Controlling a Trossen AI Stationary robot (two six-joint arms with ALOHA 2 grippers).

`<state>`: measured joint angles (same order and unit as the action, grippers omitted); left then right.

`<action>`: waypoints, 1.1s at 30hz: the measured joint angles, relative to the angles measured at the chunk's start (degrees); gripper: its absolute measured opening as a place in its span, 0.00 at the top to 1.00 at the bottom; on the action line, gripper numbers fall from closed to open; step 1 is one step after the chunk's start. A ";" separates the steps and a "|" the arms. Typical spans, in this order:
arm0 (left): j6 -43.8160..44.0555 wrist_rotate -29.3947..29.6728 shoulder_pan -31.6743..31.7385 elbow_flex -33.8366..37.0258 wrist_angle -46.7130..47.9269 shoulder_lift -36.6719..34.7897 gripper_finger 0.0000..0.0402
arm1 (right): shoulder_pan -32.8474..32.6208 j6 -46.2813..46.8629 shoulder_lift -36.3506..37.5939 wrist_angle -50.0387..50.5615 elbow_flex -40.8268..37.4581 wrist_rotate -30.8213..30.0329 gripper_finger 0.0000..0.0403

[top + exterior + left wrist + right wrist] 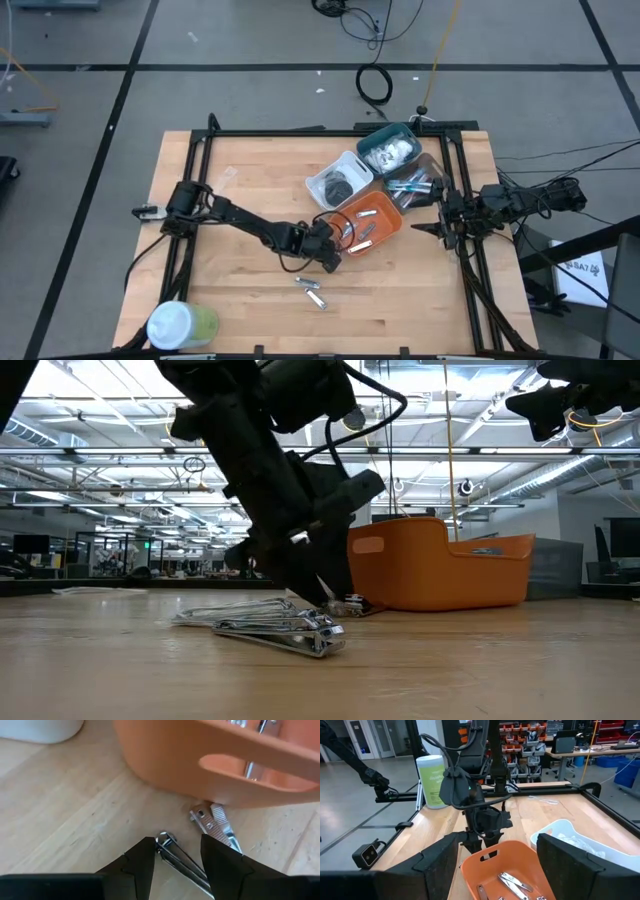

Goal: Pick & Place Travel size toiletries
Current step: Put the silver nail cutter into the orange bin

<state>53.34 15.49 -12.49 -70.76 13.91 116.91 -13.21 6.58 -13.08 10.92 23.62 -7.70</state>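
Observation:
Silver nail clippers are the small items in play. Two lie loose on the table (312, 291), and the same pair shows in the low view (285, 626). My left gripper (328, 255) is down at the table by the orange bin's near-left corner. It is open, with one clipper (176, 860) lying on the wood between its fingers. Another clipper (216, 822) rests against the bin's base. More clippers (514, 882) lie inside the orange bin (370, 218). My right gripper (497, 852) is open and held high at the table's right edge (432, 228). My left gripper comes from above, slanting toward the orange bin, with its fingers along the clipper. The clipper's head (162, 839) sits right beside one finger (145, 862). I cannot tell whether that finger touches it. The clipper lies flat on the table.
A white bin (325, 185) holds a dark disc, a teal bin (385, 135) holds white packets, and a dark bin (420, 185) holds blue-white sticks. All three stand behind the orange bin. A large white-and-green cylinder (180, 325) stands at the near-left corner. A black frame (300, 133) rims the table.

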 joint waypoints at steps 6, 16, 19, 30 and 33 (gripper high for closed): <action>1.15 -0.10 -0.79 -0.15 9.47 -1.11 0.60 | 0.00 -0.16 0.01 0.01 0.00 -0.02 0.36; 9.40 -1.76 -2.26 -0.12 17.87 -2.15 0.60 | 0.00 -0.16 0.00 0.05 0.00 -0.04 0.36; 12.79 -2.46 -2.20 -0.11 18.03 -2.13 0.60 | 0.00 -0.16 0.00 0.04 0.00 -0.04 0.36; 12.92 -3.52 -2.16 0.04 18.23 -2.02 0.91 | 0.00 -0.16 0.00 0.06 0.00 -0.02 0.36; 11.03 -3.20 -2.27 0.04 17.67 -1.99 0.97 | 0.00 -0.16 0.00 0.04 0.00 -0.02 0.36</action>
<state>64.36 12.29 -14.76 -70.72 31.58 114.91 -13.21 6.42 -13.08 10.96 23.62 -7.73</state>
